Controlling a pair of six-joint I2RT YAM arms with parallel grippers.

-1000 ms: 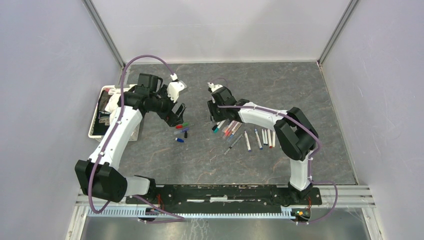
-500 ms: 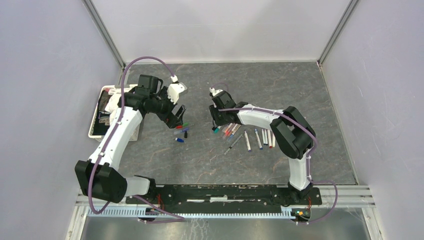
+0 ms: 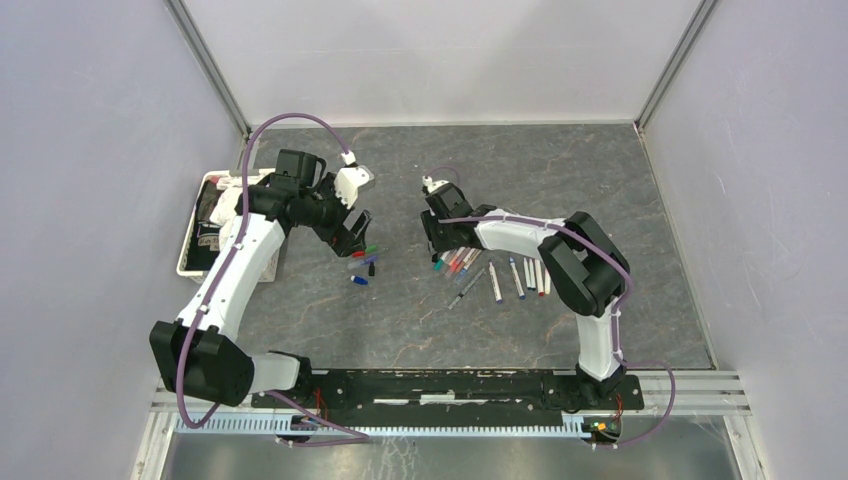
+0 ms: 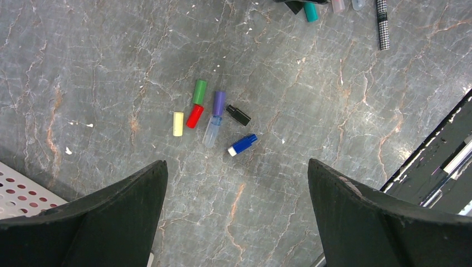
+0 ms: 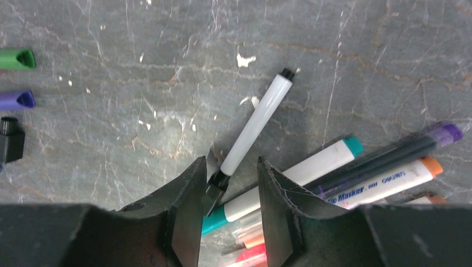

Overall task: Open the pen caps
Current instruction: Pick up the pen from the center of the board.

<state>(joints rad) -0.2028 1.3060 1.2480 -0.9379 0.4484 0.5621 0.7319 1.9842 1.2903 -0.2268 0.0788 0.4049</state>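
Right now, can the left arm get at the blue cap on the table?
Probably yes: the left fingers hang open high over the table, some way behind the blue cap, with nothing between. The black cap lies close beside it.

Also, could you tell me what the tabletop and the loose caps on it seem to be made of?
The tabletop looks like grey stone or a stone-print sheet, matt, with pale and rust veins; I cannot tell which. The loose caps look like smooth moulded plastic: solid bright colours, even surfaces.
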